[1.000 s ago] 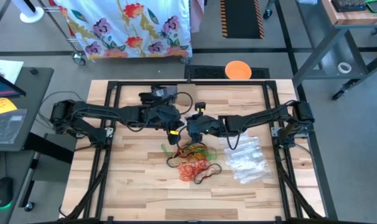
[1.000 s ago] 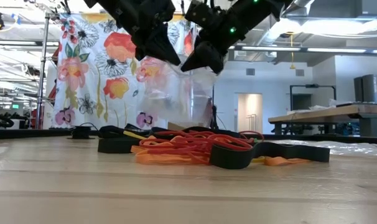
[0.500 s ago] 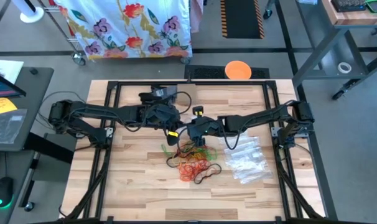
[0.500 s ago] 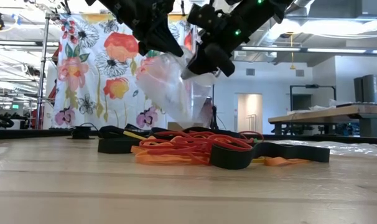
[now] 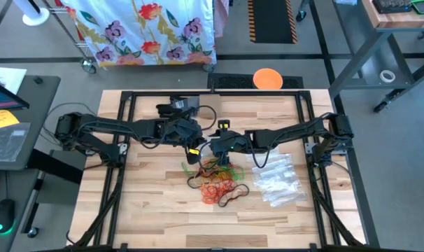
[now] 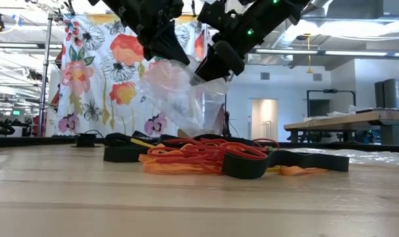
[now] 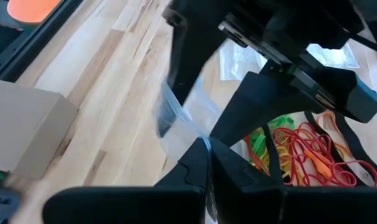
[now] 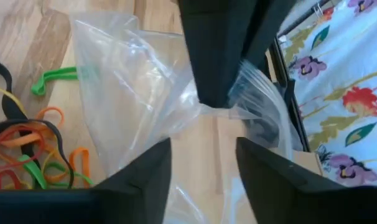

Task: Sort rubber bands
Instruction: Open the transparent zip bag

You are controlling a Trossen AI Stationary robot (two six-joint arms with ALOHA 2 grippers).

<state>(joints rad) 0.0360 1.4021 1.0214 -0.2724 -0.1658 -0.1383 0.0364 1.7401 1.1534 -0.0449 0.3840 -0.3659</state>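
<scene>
The rubber bands lie in a tangled heap of red, orange, green, yellow and dark loops on the wooden table's middle. Above the heap's far side hangs a clear zip bag. My left gripper is shut on it. My right gripper faces it from the right, open. Its two fingers stand on either side of the bag's upper part. Whether they touch the film I cannot tell. My left gripper pinches the bag's upper edge between its two fingers, gathered into a small bunch. The fingers slant down from the table's left side. The bag hangs below them, puffed open and slack; the heap hides its lower end in the low view.
Several more clear bags lie flat on the right of the heap. A dark device with cables and a cardboard piece sit at the far left. Black frame rails run along the table's sides.
My right gripper has opened at the bag's top edge and rolled a little, staying in place. The bag, before spread flat between both grippers, now bulges out and hangs from my left gripper.
</scene>
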